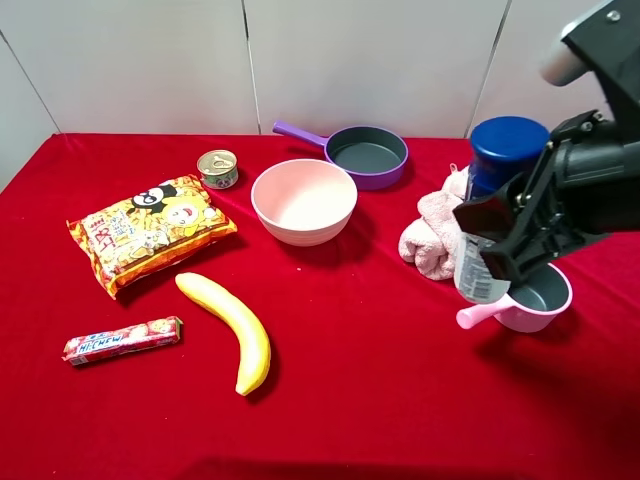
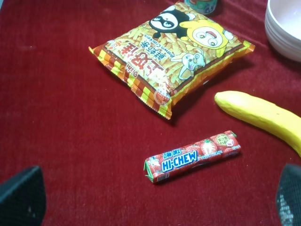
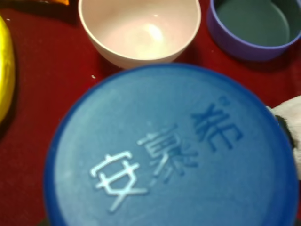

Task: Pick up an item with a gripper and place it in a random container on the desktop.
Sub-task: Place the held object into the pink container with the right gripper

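My right gripper (image 1: 497, 240) is shut on the bottle (image 1: 505, 150), which has a dark blue cap and a blue-and-white label. It holds the bottle tilted in the air at the right of the red desktop (image 1: 380, 400). The bottle's lower end hangs over the handle side of the small pink cup (image 1: 545, 298) with the dark grey inside; I cannot tell if they touch. In the right wrist view the blue cap (image 3: 169, 150) fills most of the picture and hides the fingers. My left gripper (image 2: 155, 197) is open and empty, high over the cloth near the candy stick (image 2: 193, 157).
A pink bowl (image 1: 303, 200) and a purple pan (image 1: 367, 155) stand at the back middle. A pink towel (image 1: 430, 235) lies next to the cup. A tin can (image 1: 218, 168), snack bag (image 1: 150, 230), banana (image 1: 230, 330) and candy stick (image 1: 122, 340) lie on the left.
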Action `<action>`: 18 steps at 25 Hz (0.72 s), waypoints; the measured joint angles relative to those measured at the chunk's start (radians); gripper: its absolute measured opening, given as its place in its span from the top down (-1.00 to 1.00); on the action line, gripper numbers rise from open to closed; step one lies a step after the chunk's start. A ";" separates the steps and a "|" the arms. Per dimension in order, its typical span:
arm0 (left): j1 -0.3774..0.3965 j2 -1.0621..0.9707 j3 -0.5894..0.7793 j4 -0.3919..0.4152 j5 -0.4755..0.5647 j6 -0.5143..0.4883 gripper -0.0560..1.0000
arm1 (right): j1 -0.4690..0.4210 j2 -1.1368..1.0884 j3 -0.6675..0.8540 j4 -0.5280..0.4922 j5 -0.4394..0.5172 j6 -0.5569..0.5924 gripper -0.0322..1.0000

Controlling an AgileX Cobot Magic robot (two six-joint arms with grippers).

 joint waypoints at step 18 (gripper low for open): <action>0.000 0.000 0.000 0.000 0.000 0.000 -0.95 | -0.221 -0.007 0.000 -0.003 0.019 -0.003 0.25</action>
